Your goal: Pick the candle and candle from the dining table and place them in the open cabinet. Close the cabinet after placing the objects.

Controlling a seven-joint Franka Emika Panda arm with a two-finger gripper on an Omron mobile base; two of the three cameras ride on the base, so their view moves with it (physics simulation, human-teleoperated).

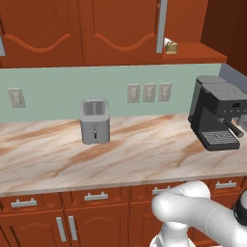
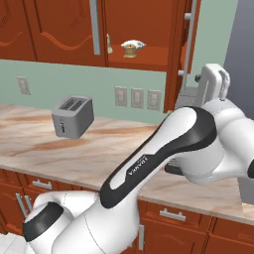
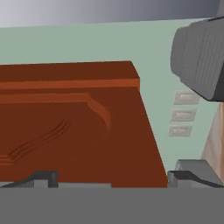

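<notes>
The tool [image 3: 111, 179] is standing wide open with nothing between its fingertips [image 3: 41, 178], facing the arched panel of the cabinet door [image 3: 78, 127]. Both candles are sitting inside the open cabinet [image 2: 144, 30] on its bottom shelf: the tan-yellow candle [image 2: 130, 50] next to the pale cream candle [image 2: 135, 44], touching or nearly so. Below the cabinet, a toaster [image 1: 94, 121] and a coffee machine [image 1: 218, 112] are resting on the marble surface [image 1: 120, 154].

Toaster [image 1: 94, 121] and coffee machine [image 1: 216, 113] stand well apart on marble counter [image 1: 144, 154].
</notes>
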